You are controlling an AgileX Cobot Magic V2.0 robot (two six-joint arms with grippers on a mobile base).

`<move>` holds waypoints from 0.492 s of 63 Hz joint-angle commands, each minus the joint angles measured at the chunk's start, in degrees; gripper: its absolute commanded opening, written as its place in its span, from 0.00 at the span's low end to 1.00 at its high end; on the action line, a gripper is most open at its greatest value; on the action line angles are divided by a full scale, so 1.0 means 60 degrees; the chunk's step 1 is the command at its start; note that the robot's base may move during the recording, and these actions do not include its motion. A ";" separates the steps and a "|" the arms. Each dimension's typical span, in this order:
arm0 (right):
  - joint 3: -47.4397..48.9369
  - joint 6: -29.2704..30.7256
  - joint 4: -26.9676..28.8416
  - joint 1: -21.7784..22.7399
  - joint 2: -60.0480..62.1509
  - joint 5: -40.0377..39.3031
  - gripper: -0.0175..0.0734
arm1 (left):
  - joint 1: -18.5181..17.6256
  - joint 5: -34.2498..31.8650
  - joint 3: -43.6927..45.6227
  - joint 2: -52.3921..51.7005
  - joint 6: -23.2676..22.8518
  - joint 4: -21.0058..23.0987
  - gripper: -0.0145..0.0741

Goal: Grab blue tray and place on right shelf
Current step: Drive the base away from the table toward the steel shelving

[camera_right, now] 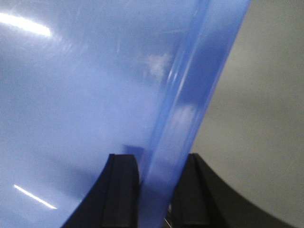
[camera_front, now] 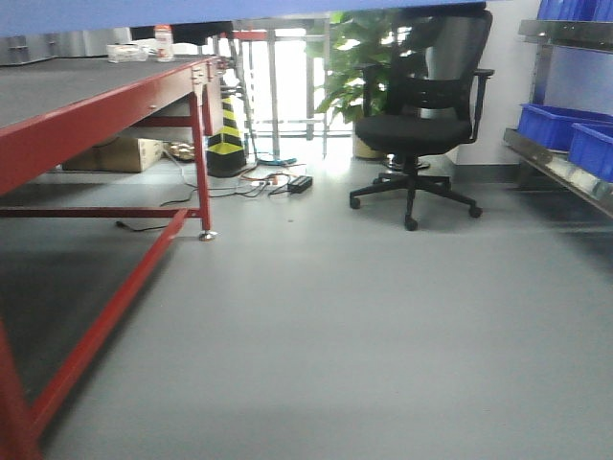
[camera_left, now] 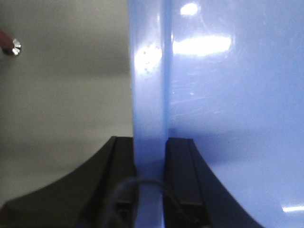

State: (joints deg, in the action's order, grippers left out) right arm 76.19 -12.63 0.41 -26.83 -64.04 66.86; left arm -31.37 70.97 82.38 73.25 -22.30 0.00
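Observation:
The blue tray (camera_front: 192, 11) shows in the front view only as a pale blue band along the top edge, held up above the floor. In the left wrist view my left gripper (camera_left: 149, 140) is shut on the tray's (camera_left: 228, 95) left rim, one black finger on each side of it. The right wrist view has my right gripper (camera_right: 161, 156) shut on the tray's (camera_right: 71, 95) right rim in the same way. The right shelf (camera_front: 560, 171), shiny steel, runs along the right wall, ahead and to the right. Neither gripper shows in the front view.
Deep blue bins (camera_front: 565, 125) sit on the shelf. A red-framed table (camera_front: 105, 96) with a dark mat stands on the left. A black office chair (camera_front: 421, 115), a plant, a striped cone (camera_front: 227, 129) and floor cables (camera_front: 278, 182) are ahead. Grey floor (camera_front: 335, 326) lies between.

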 commanded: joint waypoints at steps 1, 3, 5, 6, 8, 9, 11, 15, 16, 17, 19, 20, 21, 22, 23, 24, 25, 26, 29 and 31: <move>0.0305 0.0327 -0.0212 -0.0015 0.0226 -0.0567 0.25 | -0.0031 0.0880 0.0209 -0.0204 0.0288 -0.0380 0.11; 0.0305 0.0327 -0.0212 -0.0015 0.0226 -0.0567 0.25 | -0.0031 0.0880 0.0209 -0.0189 0.0288 -0.0380 0.11; 0.0305 0.0327 -0.0212 -0.0015 0.0226 -0.0567 0.25 | -0.0031 0.0880 0.0209 -0.0189 0.0288 -0.0380 0.11; 0.0305 0.0327 -0.0212 -0.0015 0.0226 -0.0567 0.25 | -0.0031 0.0880 0.0209 -0.0189 0.0288 -0.0380 0.11; 0.0305 0.0327 -0.0212 -0.0015 0.0226 -0.0567 0.25 | -0.0031 0.0880 0.0209 -0.0189 0.0288 -0.0380 0.11; 0.0305 0.0327 -0.0212 -0.0015 0.0226 -0.0567 0.25 | -0.0031 0.0880 0.0209 -0.0189 0.0288 -0.0380 0.11; 0.0305 0.0327 -0.0212 -0.0015 0.0226 -0.0567 0.25 | -0.0031 0.0880 0.0209 -0.0189 0.0288 -0.0380 0.11; 0.0305 0.0327 -0.0212 -0.0015 0.0226 -0.0567 0.25 | -0.0031 0.0880 0.0209 -0.0189 0.0288 -0.0380 0.11; 0.0305 0.0327 -0.0212 -0.0015 0.0226 -0.0567 0.25 | -0.0031 0.0880 0.0209 -0.0189 0.0288 -0.0380 0.11; 0.0305 0.0327 -0.0212 -0.0015 0.0226 -0.0567 0.25 | -0.0031 0.0880 0.0209 -0.0189 0.0288 -0.0380 0.11; 0.0305 0.0327 -0.0212 -0.0015 0.0226 -0.0567 0.25 | -0.0031 0.0880 0.0209 -0.0189 0.0288 -0.0380 0.11; 0.0305 0.0327 -0.0212 -0.0015 0.0226 -0.0567 0.25 | -0.0031 0.0880 0.0209 -0.0189 0.0288 -0.0380 0.11; 0.0305 0.0327 -0.0212 -0.0015 0.0226 -0.0567 0.25 | -0.0031 0.0880 0.0209 -0.0189 0.0288 -0.0380 0.11; 0.0305 0.0327 -0.0212 -0.0015 0.0226 -0.0567 0.25 | -0.0031 0.0880 0.0209 -0.0189 0.0288 -0.0380 0.11; 0.0305 0.0327 -0.0212 -0.0015 0.0226 -0.0567 0.25 | -0.0031 0.0880 0.0209 -0.0189 0.0288 -0.0380 0.11; 0.0305 0.0327 -0.0212 -0.0015 0.0226 -0.0567 0.25 | -0.0031 0.0880 0.0209 -0.0189 0.0288 -0.0380 0.11; 0.0305 0.0327 -0.0212 -0.0015 0.0226 -0.0567 0.25 | -0.0031 0.0880 0.0209 -0.0189 0.0288 -0.0380 0.11; 0.0305 0.0327 -0.0212 -0.0015 0.0226 -0.0567 0.25 | -0.0031 0.0880 0.0209 -0.0189 0.0288 -0.0380 0.11; 0.0305 0.0327 -0.0212 -0.0015 0.0226 -0.0567 0.25 | -0.0031 0.0880 0.0209 -0.0189 0.0288 -0.0380 0.11; 0.0305 0.0327 -0.0212 -0.0015 0.0226 -0.0567 0.25 | -0.0031 0.0880 0.0209 -0.0189 0.0288 -0.0380 0.11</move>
State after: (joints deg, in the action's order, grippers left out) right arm 76.19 -12.63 0.41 -26.83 -64.04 66.86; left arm -31.37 70.97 82.38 73.25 -22.30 0.00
